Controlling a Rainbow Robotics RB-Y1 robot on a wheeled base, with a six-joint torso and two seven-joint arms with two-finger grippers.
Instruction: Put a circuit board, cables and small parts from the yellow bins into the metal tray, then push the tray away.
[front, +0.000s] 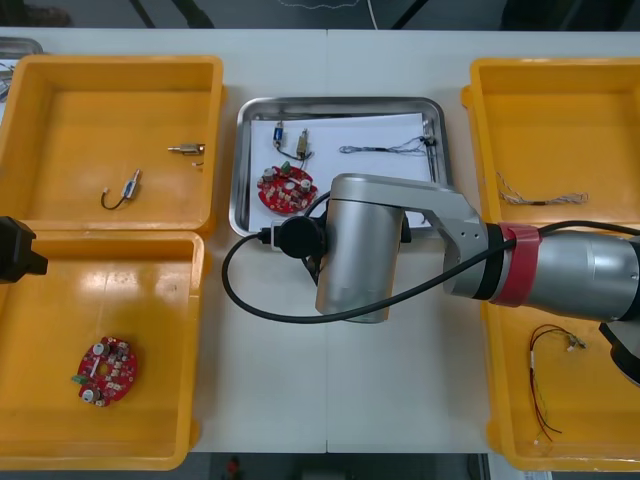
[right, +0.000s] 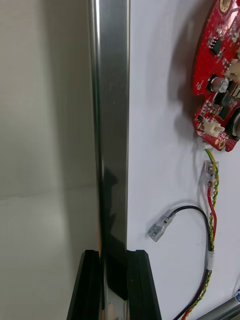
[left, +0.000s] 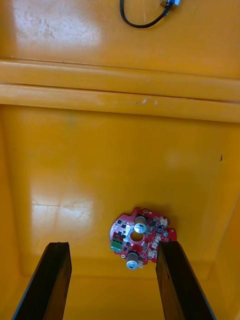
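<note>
The tabletop (front: 270, 400) carries yellow bins (front: 110, 68) at both sides and the metal tray (front: 340, 103) between them. The right pincer (right: 114, 256) sits at the tray's near rim, closed on that rim with one finger inside and one outside. The left pincer (left: 112, 245) hangs open above the near left bin, over a spare board (left: 142, 239). Inside the tray lie a circuit board (front: 284, 189), a red and yellow cable (right: 212, 220), a twisted cable (front: 385, 148) and small metal parts (front: 279, 133). Loading appears complete, so the push step is in hand. The next move calls for a straight, level push toward the far edge, keeping the tray clear of both bin walls.
</note>
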